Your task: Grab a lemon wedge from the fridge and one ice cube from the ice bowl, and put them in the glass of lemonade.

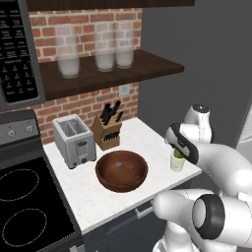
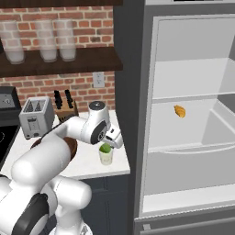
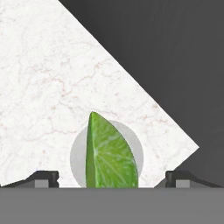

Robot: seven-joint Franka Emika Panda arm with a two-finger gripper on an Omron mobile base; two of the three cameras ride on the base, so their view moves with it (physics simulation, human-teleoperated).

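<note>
Gripper jaws spread; lime wedge between them, untouched.

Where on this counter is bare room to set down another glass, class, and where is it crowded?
Free: the front-left strip of counter between bowl and stove, and the patch behind the glass near the wall. Crowded: the back, where toaster and knife block stand close together.

Lime wedge in glass of lemonade at counter corner; ice bowl at glass's 9 o'clock, toaster beyond at 10, fridge at 3
</note>
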